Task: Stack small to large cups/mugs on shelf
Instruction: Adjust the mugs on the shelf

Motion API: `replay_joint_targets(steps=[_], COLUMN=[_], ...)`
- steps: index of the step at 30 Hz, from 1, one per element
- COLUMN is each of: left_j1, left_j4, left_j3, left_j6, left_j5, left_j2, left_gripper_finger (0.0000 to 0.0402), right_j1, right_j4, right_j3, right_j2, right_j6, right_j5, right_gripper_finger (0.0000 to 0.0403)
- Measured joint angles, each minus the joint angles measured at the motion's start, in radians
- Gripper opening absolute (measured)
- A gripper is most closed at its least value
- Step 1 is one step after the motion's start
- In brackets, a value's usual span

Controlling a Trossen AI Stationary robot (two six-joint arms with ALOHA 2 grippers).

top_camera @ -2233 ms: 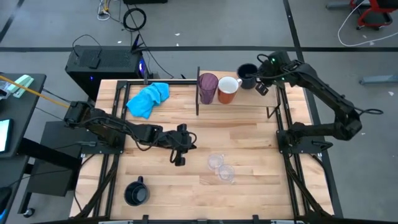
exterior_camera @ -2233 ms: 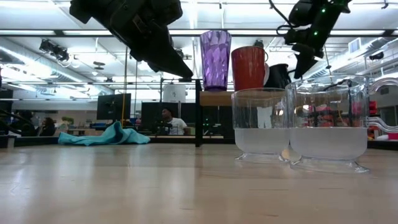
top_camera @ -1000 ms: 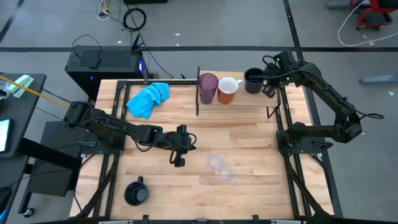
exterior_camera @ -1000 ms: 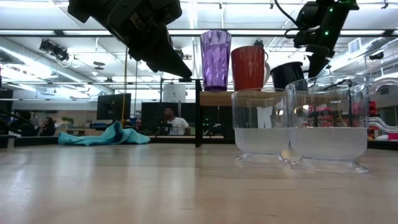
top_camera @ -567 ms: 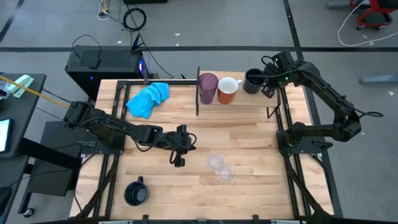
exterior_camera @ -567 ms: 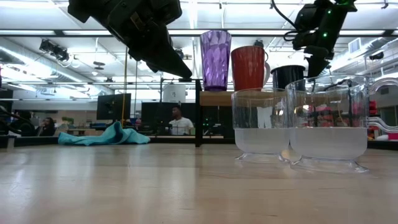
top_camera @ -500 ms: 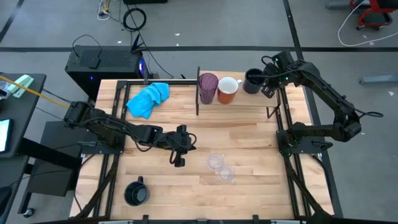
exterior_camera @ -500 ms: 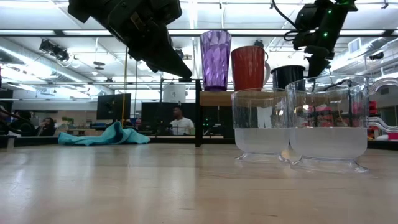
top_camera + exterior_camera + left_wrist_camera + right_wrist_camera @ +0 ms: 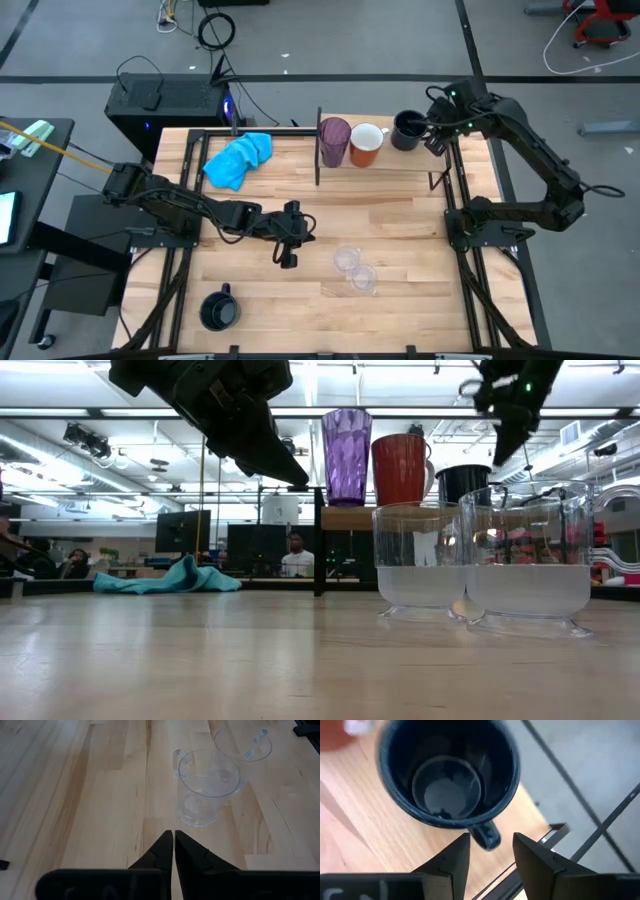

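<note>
Cups and mugs, counted: six in all. One purple tumbler (image 9: 334, 141), one orange mug (image 9: 367, 143), two black mugs, two clear cups.
On the shelf: three in a row on the shelf (image 9: 385, 166) at the far edge of the tabletop (image 9: 400, 220): tumbler, orange mug, then a black mug (image 9: 407, 130) at the right end, all upright.
On the tabletop: the two clear cups (image 9: 346, 260) (image 9: 364, 278) stand touching near the middle front; the second black mug (image 9: 218, 309) sits alone at the near left corner.
Other things: one blue cloth (image 9: 238, 159), bunched up at the far left of the tabletop.
Right tool (image 9: 434, 128): over the right end of the shelf, just beside the shelved black mug. In its wrist view its fingers (image 9: 452, 857) stand parted, one on each side of the mug's handle and clear of it; it holds nothing.
Left tool (image 9: 288, 254): hangs above the middle of the tabletop, left of the clear cups, fingers pressed together at the tips with nothing between them, touching no cup.
Room behind: a person sits at the desks beyond the tabletop.
</note>
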Motion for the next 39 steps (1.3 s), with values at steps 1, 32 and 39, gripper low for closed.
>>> replay_joint_targets(steps=[1, 32, 39], left_j1=[0.0, 0.0, 0.0], left_j4=[0.0, 0.0, -0.002], left_j3=[0.0, 0.0, 0.0], left_j6=[0.0, 0.008, 0.009], left_j5=[0.0, 0.0, 0.0], left_j2=[0.0, 0.0, 0.0], left_gripper_finger=[0.0022, 0.0024, 0.0015], right_j1=[0.013, 0.399, 0.365], right_j4=[-0.003, 0.118, 0.142], right_j3=[0.021, 0.075, 0.075], right_j2=[-0.004, 0.216, 0.235], right_j6=[0.006, -0.165, -0.186], right_j5=[-0.001, 0.016, 0.017], right_gripper_finger=[0.0158, 0.0093, 0.0082])
